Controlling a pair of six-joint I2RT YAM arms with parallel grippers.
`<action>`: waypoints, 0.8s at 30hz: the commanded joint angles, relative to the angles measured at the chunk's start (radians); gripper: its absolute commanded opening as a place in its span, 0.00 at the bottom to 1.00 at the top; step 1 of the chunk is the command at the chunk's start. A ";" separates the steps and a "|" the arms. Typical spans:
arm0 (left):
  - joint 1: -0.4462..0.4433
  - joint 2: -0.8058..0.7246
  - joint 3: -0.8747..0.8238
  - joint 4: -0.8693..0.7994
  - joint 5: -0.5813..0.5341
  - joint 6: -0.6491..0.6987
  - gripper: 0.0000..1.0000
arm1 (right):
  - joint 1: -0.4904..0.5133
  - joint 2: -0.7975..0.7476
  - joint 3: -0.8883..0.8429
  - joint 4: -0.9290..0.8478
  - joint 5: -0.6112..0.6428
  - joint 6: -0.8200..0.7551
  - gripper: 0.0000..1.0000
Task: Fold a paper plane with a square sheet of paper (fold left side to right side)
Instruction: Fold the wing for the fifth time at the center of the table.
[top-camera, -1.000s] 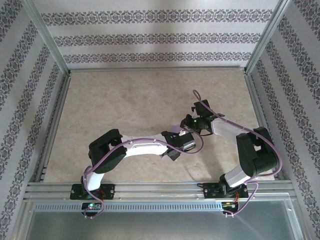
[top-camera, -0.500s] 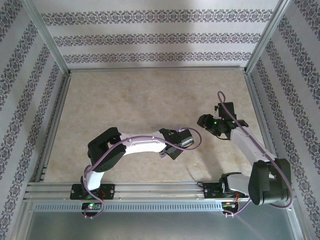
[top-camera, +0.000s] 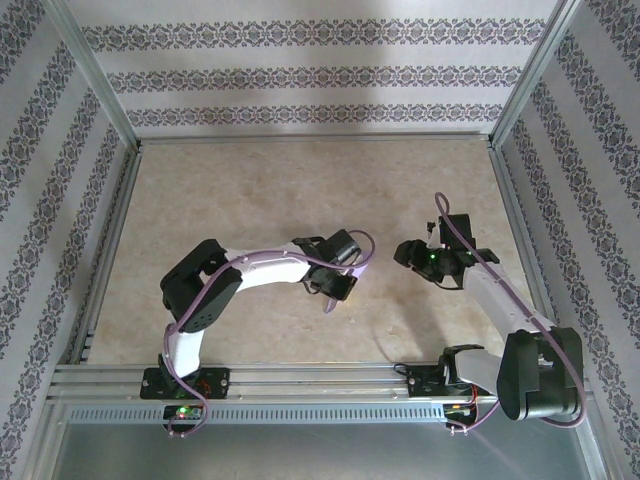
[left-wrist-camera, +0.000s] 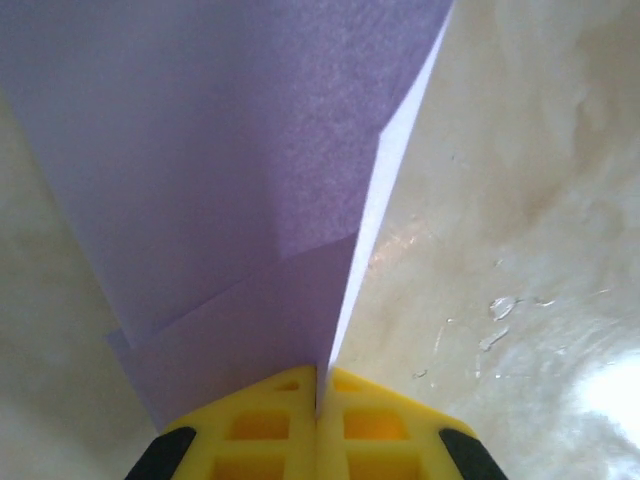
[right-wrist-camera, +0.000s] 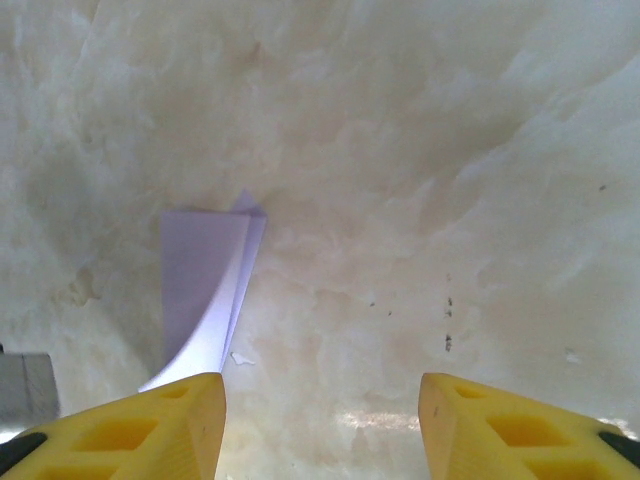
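Observation:
The paper plane (left-wrist-camera: 230, 150) is lavender paper folded into layered flaps. My left gripper (left-wrist-camera: 320, 385) is shut on its lower edge, the sheet pinched upright between the yellow fingers (left-wrist-camera: 250, 430). From above, the left gripper (top-camera: 333, 288) sits at the table's middle, pointing mostly down. My right gripper (top-camera: 403, 250) is a short way to its right, apart from it. In the right wrist view the right gripper (right-wrist-camera: 320, 382) stands open over bare table, with the paper plane (right-wrist-camera: 200, 270) standing on edge ahead of its left finger (right-wrist-camera: 150, 430).
The table top (top-camera: 250, 190) is pale marbled stone with aluminium rails along both sides and the near edge (top-camera: 320, 375). Patterned walls close in the back and sides. Small white specks (left-wrist-camera: 500, 305) lie on the surface beside the paper.
The right gripper has opened and its arm has swung out to the right, away from the left gripper. The left gripper has shifted slightly left and back with the paper.

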 joint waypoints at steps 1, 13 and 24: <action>0.038 -0.052 -0.050 0.158 0.145 -0.114 0.02 | 0.011 -0.009 -0.028 0.058 -0.064 -0.008 0.54; 0.127 -0.048 -0.238 0.570 0.326 -0.395 0.00 | 0.196 0.062 -0.065 0.274 -0.019 0.112 0.48; 0.147 -0.045 -0.287 0.708 0.360 -0.483 0.00 | 0.310 0.186 -0.030 0.424 0.065 0.200 0.44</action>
